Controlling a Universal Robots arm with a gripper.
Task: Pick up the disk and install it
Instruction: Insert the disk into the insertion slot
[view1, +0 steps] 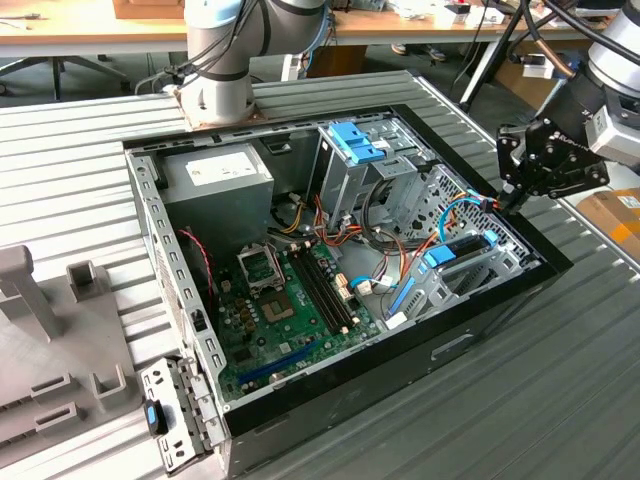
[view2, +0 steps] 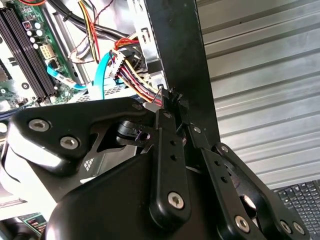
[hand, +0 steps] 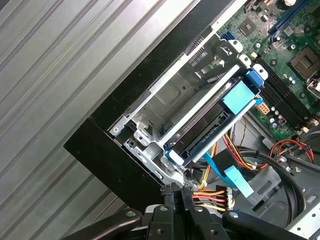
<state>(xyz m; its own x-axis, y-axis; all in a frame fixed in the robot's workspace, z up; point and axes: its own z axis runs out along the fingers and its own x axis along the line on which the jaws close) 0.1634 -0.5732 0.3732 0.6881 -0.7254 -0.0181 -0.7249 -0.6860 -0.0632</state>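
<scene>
Gripper (hand: 179, 191) tips pressed together beside cables (hand: 212, 196); disk (hand: 202, 132) sits half hidden in its bay (hand: 175, 95).

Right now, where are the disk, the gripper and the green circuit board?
disk (hand: 205, 127): first wrist view, black body.
gripper (hand: 179, 191): first wrist view, between fingertips.
green circuit board (view1: 250, 325): exterior view, green surface.

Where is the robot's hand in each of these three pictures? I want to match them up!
Exterior view: the hand is at the exterior view's right, above the black case wall.
Second wrist view: the hand points at the coloured wires.
First wrist view: the hand is close to the disk.
Shared landmark: the black case wall, beside the hand in every view.
</scene>
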